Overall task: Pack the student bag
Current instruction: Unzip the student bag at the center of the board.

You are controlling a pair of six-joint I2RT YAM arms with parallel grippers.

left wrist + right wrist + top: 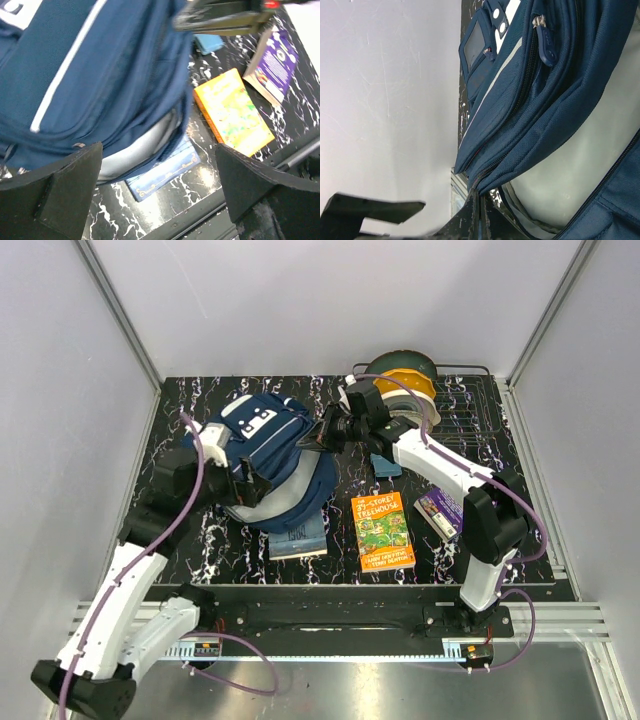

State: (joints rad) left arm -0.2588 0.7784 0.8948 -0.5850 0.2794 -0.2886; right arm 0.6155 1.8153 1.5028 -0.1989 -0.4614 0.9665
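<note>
Fabric of the student bag [268, 445] fills about half of each of my wrist views. The bag lies on the left-centre part of the black marbled table [470, 430], its white-patched top toward the back wall and its mouth toward the near edge. There the pale grey lining [570, 170] shows.

My left gripper [254, 486] hangs at the bag's near left side with its jaws spread wide and nothing between them. Past its fingers [55, 190] I see the white stripe running across the navy panel, and a blue booklet [162, 172] lying partly under the bag's near rim.

My right gripper [316, 437] is at the bag's right edge with its jaws pressed tight together. From that wrist the zipped edge of the bag runs straight down into the closed tips, so they appear to be pinching that hem, though the contact itself is dark and hard to make out. A zip pull [546, 47] dangles higher up on the same side.

An orange book [383, 531] lies flat just right of the bag, near the front. A purple book [438, 510] lies beyond it, partly under my right arm.
</note>
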